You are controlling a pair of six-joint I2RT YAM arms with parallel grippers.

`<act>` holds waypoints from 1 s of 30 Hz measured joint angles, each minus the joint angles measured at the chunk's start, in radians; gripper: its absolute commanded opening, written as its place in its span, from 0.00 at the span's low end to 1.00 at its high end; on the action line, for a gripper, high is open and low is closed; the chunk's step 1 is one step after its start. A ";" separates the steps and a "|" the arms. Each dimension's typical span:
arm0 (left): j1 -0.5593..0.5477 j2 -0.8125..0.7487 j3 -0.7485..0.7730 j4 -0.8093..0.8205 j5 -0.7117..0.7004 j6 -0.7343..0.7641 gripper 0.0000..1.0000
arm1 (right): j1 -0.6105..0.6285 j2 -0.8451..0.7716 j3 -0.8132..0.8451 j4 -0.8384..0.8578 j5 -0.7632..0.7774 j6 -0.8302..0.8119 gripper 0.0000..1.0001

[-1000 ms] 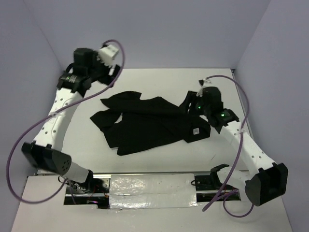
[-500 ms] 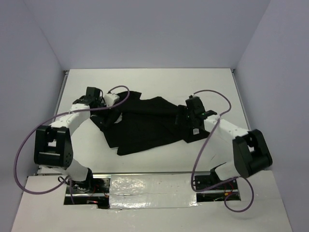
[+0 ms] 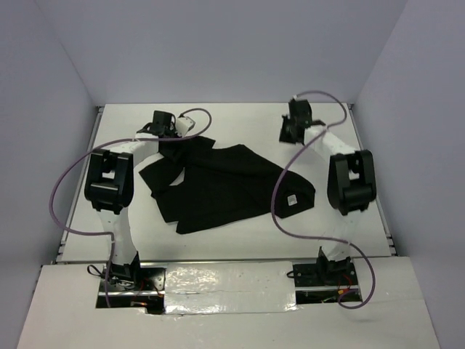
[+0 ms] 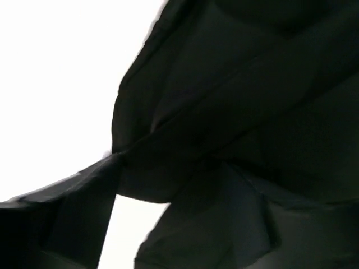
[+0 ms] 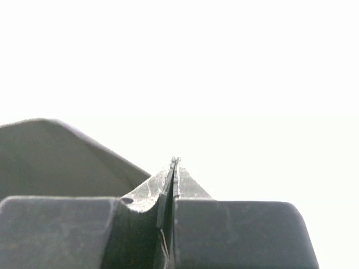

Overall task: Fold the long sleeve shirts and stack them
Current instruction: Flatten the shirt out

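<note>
The black long sleeve shirt (image 3: 218, 185) lies crumpled and partly spread in the middle of the white table, its small white tag (image 3: 292, 198) near the right corner. My left gripper (image 3: 168, 137) is down at the shirt's far left corner. The left wrist view is filled with black folds of the shirt (image 4: 252, 112), and the fingers show at the bottom. My right gripper (image 3: 288, 131) is at the far right of the table, apart from the shirt. In its wrist view the right gripper (image 5: 175, 162) is shut, with nothing between the pads.
The table (image 3: 240, 116) is walled by pale panels at the back and on both sides. Purple cables loop from both arms, one across the shirt's right part (image 3: 280, 189). The arm bases stand on either side of a foil-covered strip (image 3: 229, 280) at the near edge.
Both arms stretched out to the far side of the table. The right gripper left the shirt's right edge and shut. The left gripper came to the shirt's far left corner.
</note>
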 measured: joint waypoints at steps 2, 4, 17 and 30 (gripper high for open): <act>-0.010 0.037 0.049 0.016 -0.017 -0.007 0.54 | -0.002 0.128 0.232 -0.021 -0.008 -0.037 0.00; -0.014 0.074 0.073 0.012 -0.024 0.003 0.17 | 0.000 0.255 0.470 -0.074 -0.017 -0.059 0.13; 0.016 0.048 0.045 -0.015 -0.022 -0.057 0.00 | 0.092 -0.496 -0.341 -0.098 0.045 0.048 0.89; 0.030 -0.026 -0.011 -0.050 -0.016 -0.112 0.00 | 0.162 -0.301 -0.518 0.043 0.009 0.175 0.21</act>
